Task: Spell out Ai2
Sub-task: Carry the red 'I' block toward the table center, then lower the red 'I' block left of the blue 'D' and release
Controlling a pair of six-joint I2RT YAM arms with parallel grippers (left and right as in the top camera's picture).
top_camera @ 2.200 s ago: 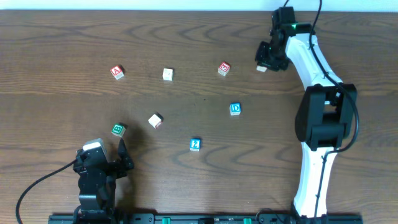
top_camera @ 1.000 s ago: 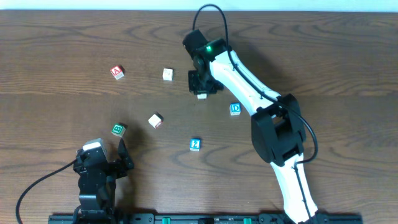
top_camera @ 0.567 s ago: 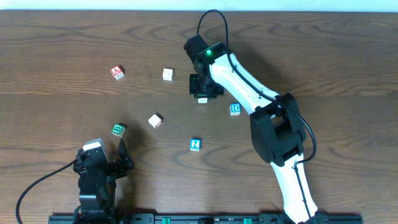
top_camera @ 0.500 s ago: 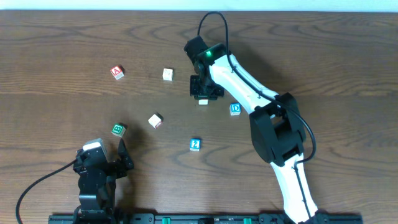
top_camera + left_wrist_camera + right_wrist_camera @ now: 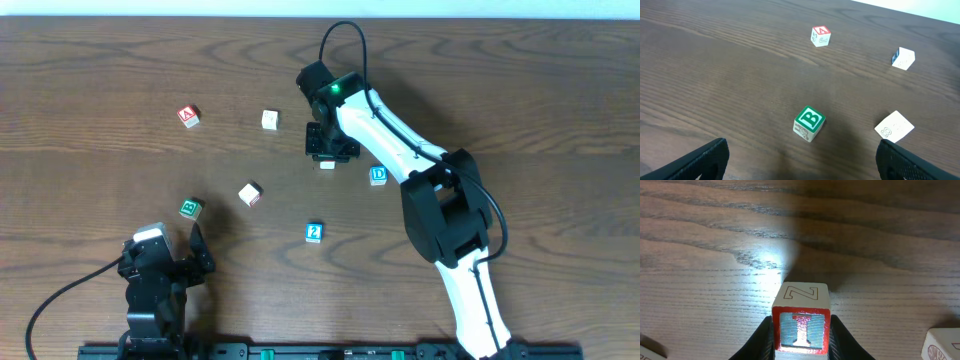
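Right now the whole thing turns on where the I block [image 5: 801, 321] sits against the other two characters. I have it pinched in the right gripper [image 5: 328, 146], one finger [image 5: 764, 336] on each flank, red I face toward the wrist camera and an outlined Z on the upper face. It hangs low over the wood near mid-table; I cannot tell whether its underside touches the table [image 5: 560, 150].

From the overhead, the A block [image 5: 188, 116] lies well off to the left of the held block and a little farther from the bases. The 2 block [image 5: 314, 232] lies almost straight back toward the bases, well apart too. So the three are not yet in a row: I judge that the I has landed roughly where a middle letter could go, and A and 2 would have to come to it.

The D block [image 5: 378, 175] sits near on the right, close enough to crowd the slot for the 2.

The left gripper [image 5: 801, 161] rests spread wide and empty, with the B block [image 5: 809, 123] just ahead of it.
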